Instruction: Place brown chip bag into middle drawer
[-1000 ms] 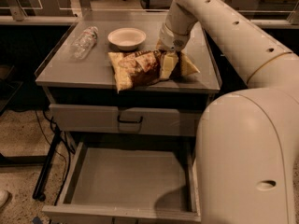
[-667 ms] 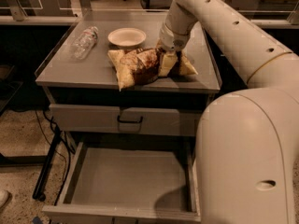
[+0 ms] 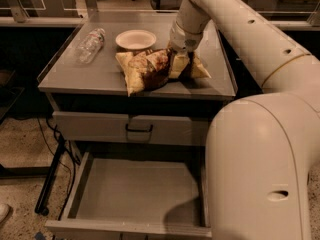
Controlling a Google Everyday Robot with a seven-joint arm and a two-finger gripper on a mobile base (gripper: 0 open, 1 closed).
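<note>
The brown chip bag (image 3: 150,70) lies crumpled on the cabinet top, dark brown in the middle with pale yellow ends. My gripper (image 3: 179,64) comes down from the upper right onto the bag's right half and grips it. The bag's left end is tilted up a little. The middle drawer (image 3: 135,194) is pulled out below the cabinet front, its flat grey floor bare.
A white bowl (image 3: 135,39) stands just behind the bag. A clear plastic water bottle (image 3: 90,44) lies at the top's left. The closed top drawer front with a black handle (image 3: 138,129) is above the open drawer. My arm's large body (image 3: 260,169) fills the right side.
The bag has bunched up in the gripper, which has closed on its right half. The bowl, bottle and drawer have not moved.
</note>
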